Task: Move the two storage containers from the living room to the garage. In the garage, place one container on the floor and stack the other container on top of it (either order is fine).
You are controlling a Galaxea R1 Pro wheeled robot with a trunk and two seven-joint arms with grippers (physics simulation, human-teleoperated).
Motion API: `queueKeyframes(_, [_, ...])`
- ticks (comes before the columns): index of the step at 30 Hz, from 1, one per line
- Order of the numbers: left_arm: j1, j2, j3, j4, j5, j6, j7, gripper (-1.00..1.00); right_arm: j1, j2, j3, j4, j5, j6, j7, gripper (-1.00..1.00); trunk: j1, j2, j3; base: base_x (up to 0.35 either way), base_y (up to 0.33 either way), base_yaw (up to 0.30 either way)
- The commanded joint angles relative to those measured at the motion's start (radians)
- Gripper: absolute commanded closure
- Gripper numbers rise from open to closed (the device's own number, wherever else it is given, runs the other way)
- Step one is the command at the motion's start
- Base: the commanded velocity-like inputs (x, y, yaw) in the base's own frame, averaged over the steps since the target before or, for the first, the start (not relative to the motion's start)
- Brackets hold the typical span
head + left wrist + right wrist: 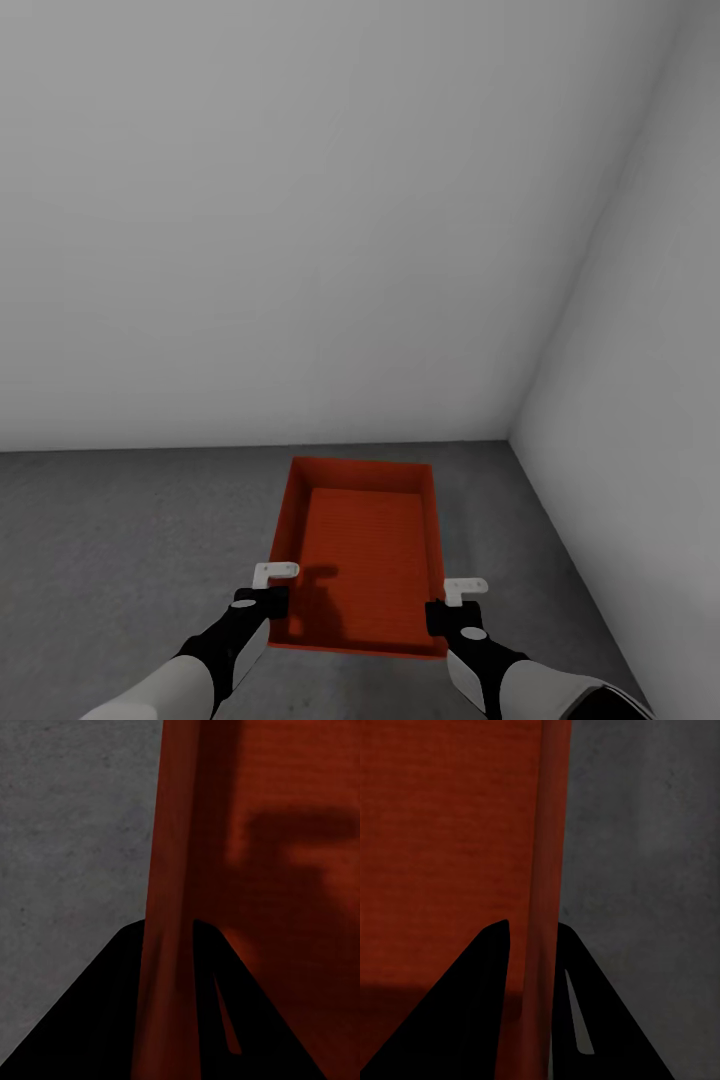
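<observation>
A red-orange storage container point(365, 540) with an open top and ribbed bottom sits low over the dark grey concrete floor point(120, 540) of the garage, near a corner. My left gripper point(272, 600) is shut on its left wall, near the front corner. My right gripper point(440, 612) is shut on its right wall, opposite. In the left wrist view the black fingers straddle the container point(285, 892) wall at my left gripper point(169, 926). The right wrist view shows my right gripper point(534, 926) pinching the container point(442, 855) rim the same way. Whether the bin rests on the floor or hangs just above it, I cannot tell.
A plain white-grey back wall point(300, 200) rises just beyond the container. A second wall point(650, 350) closes in on the right, meeting it in a corner. Speckled concrete floor point(67, 832) stretches to the left.
</observation>
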Motion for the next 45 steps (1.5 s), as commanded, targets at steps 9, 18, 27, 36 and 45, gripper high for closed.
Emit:
queueKeyframes(9, [0.0, 0.001, -0.007, 0.002, 0.011, 0.007, 0.006, 1.0, -0.001, -0.047, 0.014, -0.001, -0.011, -0.007, -0.037, 1.0, 0.035, -0.064, -0.029, 0.0, 0.0, 0.0])
queueKeyframes(18, [0.0, 0.001, -0.007, 0.002, 0.011, 0.007, 0.006, 1.0, -0.001, -0.047, 0.014, -0.001, -0.011, -0.007, -0.037, 1.0, 0.069, -0.127, -0.057, 0.0, 0.0, 0.0])
queueKeyframes(27, [0.0, 0.001, -0.007, 0.002, 0.011, 0.007, 0.007, 1.0, -0.001, -0.047, 0.014, -0.001, -0.011, -0.007, -0.037, 1.0, 0.104, -0.19, -0.086, 0.0, 0.0, 0.0])
queueKeyframes(36, [0.0, 0.001, -0.007, 0.002, 0.011, 0.007, 0.007, 1.0, -0.001, -0.047, 0.014, -0.001, -0.012, -0.007, -0.037, 1.0, 0.138, -0.253, -0.121, 0.0, 0.0, 0.0])
queueKeyframes(45, [0.0, 0.001, -0.007, 0.002, 0.011, 0.007, 0.006, 1.0, -0.002, -0.047, 0.014, -0.001, -0.012, -0.007, -0.037, 1.0, 0.173, -0.316, -0.163, 0.0, 0.0, 0.0])
